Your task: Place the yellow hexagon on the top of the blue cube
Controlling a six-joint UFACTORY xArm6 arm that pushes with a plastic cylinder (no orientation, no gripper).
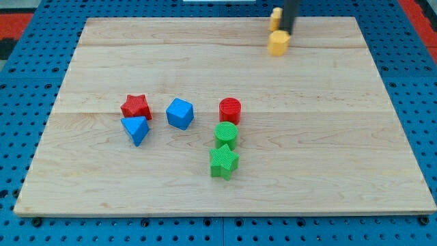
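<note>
The yellow hexagon [278, 43] sits close to the top edge of the wooden counter [328, 171], right of centre, with only a narrow strip of board above it. My tip [286, 33] is just at the hexagon's upper right side, touching or nearly so (the motion blur makes the contact hard to judge). A second small yellow block [275, 17], its shape unclear, lies just above the hexagon at the board's top edge, beside the rod. There is no end effector to tell open from clenched, only the bare rod.

The blue cube [180, 113] stands well apart, left of centre in the middle of the board, with wide open wood between it and the hexagon. Near the cube's left are a red star [136, 106] and a blue triangular block [135, 129], touching each other. To its right stands a red cylinder [230, 110], with a green cylinder [226, 134] and a green star [223, 161] in a close column below it. The whole right side and the bottom strip are open.
</note>
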